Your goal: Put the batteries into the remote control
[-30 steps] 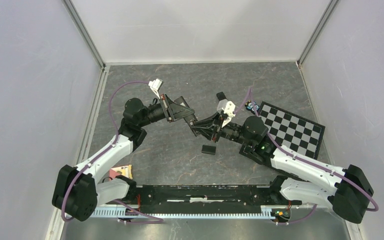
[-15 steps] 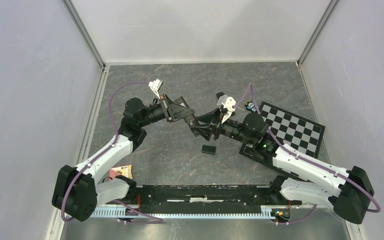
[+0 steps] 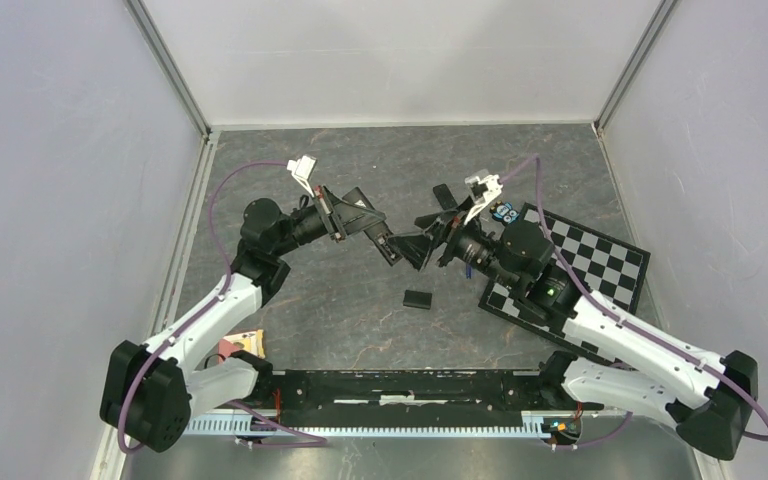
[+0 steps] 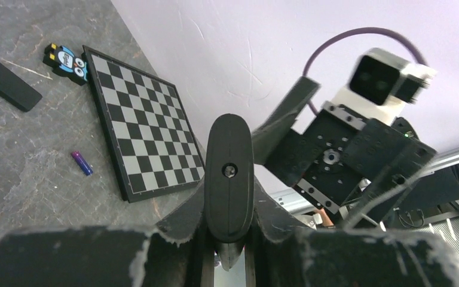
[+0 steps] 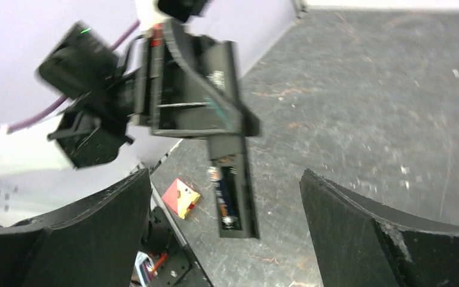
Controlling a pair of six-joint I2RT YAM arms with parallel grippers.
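Right wrist: remote [image 5: 230, 149] blurred, battery [image 5: 224, 202] inside indistinct.

Apart from one word, no text, brand or number is legible in any view.

Right wrist view:
- Small white print on the black body of the left hand [image 5: 230, 127]: blurred, unreadable.
- Battery [image 5: 224, 194] in the remote [image 5: 246, 191]: markings blurred.

Top view:
- Red-yellow card [image 3: 245, 343] on the counter [image 3: 360, 320], well apart from the checkerboard [image 3: 580, 262]: mark too small.

Left wrist view:
- Cartoon-face tag [image 4: 66, 60] touching the checkerboard's corner: reads "Enjoy".
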